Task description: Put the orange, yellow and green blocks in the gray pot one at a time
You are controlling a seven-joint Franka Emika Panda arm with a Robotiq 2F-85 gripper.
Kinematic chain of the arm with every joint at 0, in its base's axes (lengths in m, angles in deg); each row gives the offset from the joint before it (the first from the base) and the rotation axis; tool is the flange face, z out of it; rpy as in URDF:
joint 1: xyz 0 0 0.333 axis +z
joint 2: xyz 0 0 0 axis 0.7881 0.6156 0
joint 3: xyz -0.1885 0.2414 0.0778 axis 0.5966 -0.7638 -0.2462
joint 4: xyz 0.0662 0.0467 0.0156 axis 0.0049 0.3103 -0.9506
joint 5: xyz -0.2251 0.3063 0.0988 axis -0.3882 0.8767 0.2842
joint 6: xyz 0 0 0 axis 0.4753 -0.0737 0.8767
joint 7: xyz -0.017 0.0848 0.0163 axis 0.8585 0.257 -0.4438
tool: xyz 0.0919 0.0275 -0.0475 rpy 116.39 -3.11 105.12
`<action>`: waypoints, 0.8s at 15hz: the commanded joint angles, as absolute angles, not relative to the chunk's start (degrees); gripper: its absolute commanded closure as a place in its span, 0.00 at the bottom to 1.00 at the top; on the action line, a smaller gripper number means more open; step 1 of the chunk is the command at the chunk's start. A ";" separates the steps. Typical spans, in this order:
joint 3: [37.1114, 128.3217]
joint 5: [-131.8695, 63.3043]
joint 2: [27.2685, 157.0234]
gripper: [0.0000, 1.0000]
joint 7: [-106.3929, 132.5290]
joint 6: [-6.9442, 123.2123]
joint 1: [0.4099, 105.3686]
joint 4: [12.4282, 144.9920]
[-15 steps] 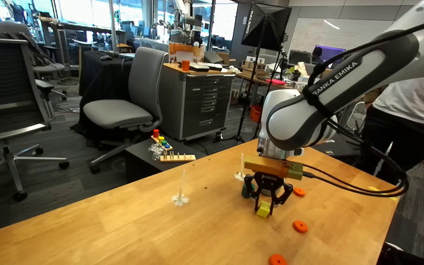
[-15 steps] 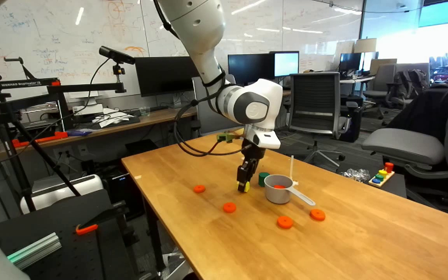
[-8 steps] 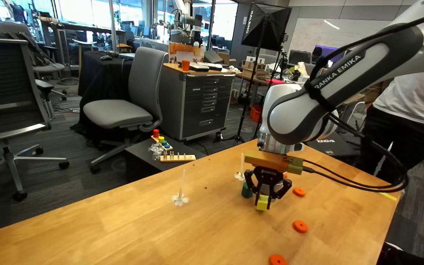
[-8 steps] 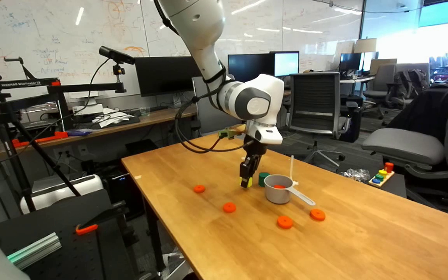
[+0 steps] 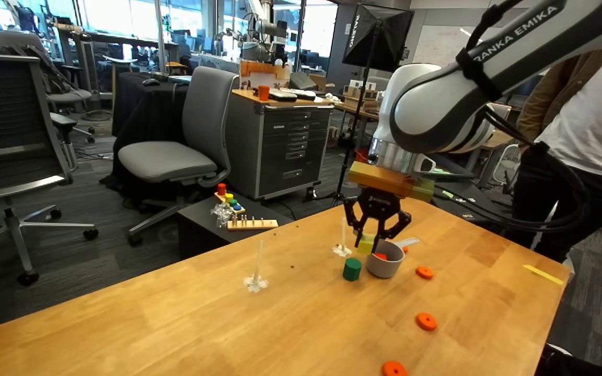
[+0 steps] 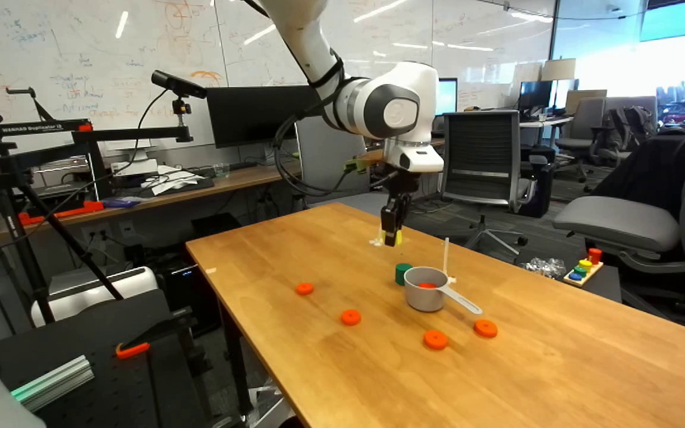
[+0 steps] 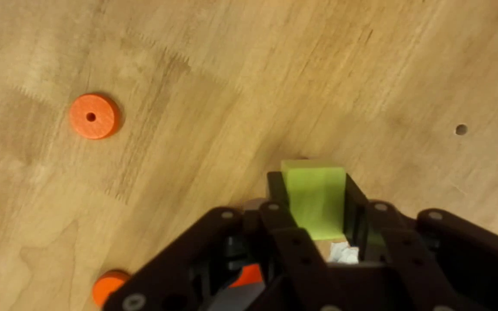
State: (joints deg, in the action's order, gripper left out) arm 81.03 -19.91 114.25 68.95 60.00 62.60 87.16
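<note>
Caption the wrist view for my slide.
A black two-fingered tool holds a yellow cube above the brown wooden table, with a flat round orange disc at upper left.

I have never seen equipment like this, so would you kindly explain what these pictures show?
This is a single robot arm ending in a two-fingered gripper. Two views are taken from outside, from different spots; the third is from the wrist, looking down past the gripper. The gripper holds a yellow block above the wooden table. On the table stand a gray pot and, beside it, a green block; flat orange discs also lie there. Inside the pot is what is probably the orange block, only partly visible.
</note>
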 commanded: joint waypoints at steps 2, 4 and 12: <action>81.86 -19.94 109.62 0.86 70.18 61.62 61.87 91.45; 82.08 -19.36 108.65 0.86 70.18 62.38 60.93 93.00; 81.96 -16.78 107.29 0.42 69.00 65.87 56.41 97.14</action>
